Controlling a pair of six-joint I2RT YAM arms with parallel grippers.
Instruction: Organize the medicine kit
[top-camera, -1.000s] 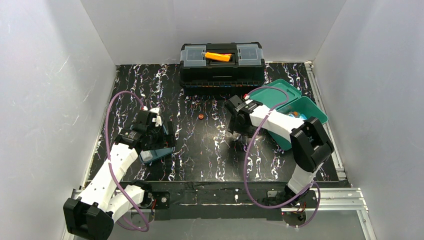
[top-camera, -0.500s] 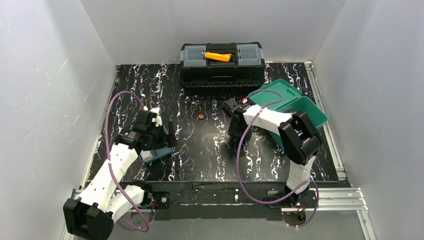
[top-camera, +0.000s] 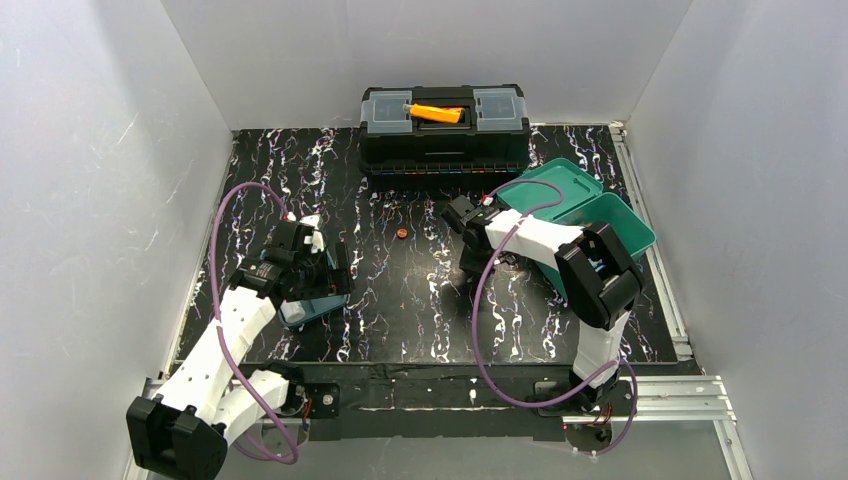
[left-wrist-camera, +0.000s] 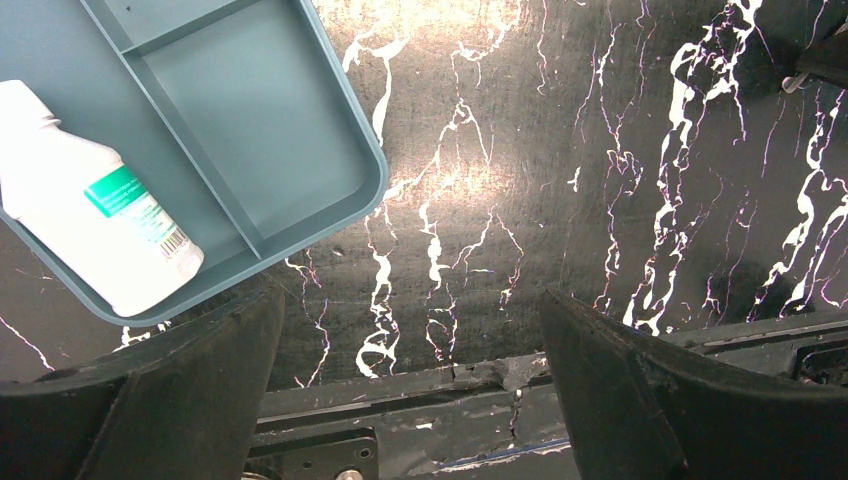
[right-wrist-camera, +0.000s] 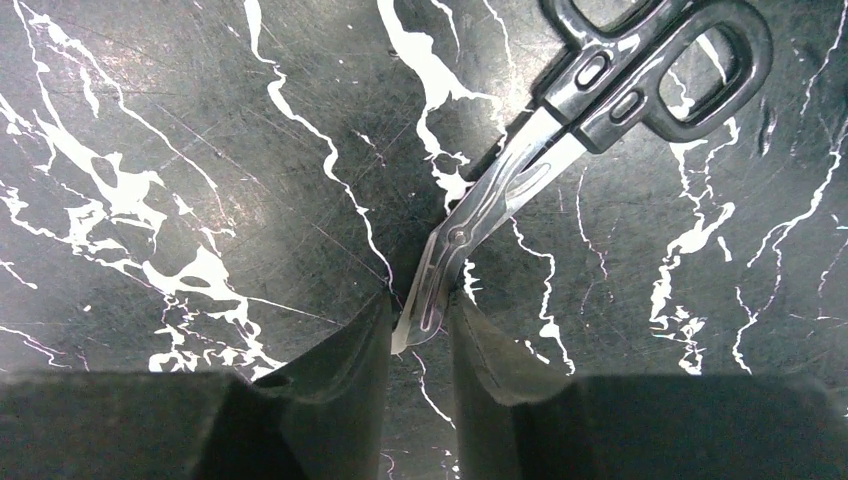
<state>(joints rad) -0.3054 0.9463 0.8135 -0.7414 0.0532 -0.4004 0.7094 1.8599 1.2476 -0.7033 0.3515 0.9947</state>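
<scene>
The right gripper (right-wrist-camera: 420, 305) was pinched nearly shut on the blade tips of the scissors (right-wrist-camera: 505, 185), which lay flat on the table (top-camera: 400, 300). The medicine kit (top-camera: 628, 222) stood open at the table's 3 o'clock. The left gripper (left-wrist-camera: 408, 310) hung wide open and empty. At its 10 o'clock was the kit's tray (left-wrist-camera: 270, 120), with a white bottle (left-wrist-camera: 85, 235) in it.

Both arms are showing white shells and black joint housings. A purple cable (top-camera: 222, 215) is looping off the left arm (top-camera: 235, 320), and another is trailing from the right arm (top-camera: 540, 238). The end effector fingers (left-wrist-camera: 180, 400) are looking matte black and wedge-shaped.
</scene>
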